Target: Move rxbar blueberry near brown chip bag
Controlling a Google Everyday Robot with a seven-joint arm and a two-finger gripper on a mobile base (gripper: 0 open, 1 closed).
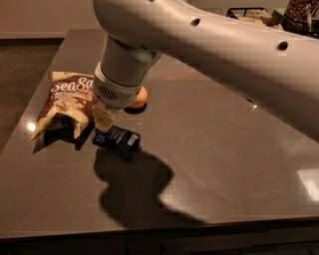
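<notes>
The rxbar blueberry (117, 141), a small dark-blue bar with white text, is low over the grey table (214, 149), just right of the brown chip bag (67, 102). The chip bag is crinkled, with white "Sea Salt" lettering, and lies at the table's left. My gripper (105, 127) hangs from the big white arm and is opening just over the bar's left end. One cream fingertip (103, 118) shows above the bar. The bar's left end is close to the bag's lower right corner.
An orange ball-like fruit (138, 98) sits behind the gripper, partly hidden by the wrist. The white arm (209, 55) crosses the upper right. Containers (259, 14) stand at the far right back. The table's front edge runs along the bottom.
</notes>
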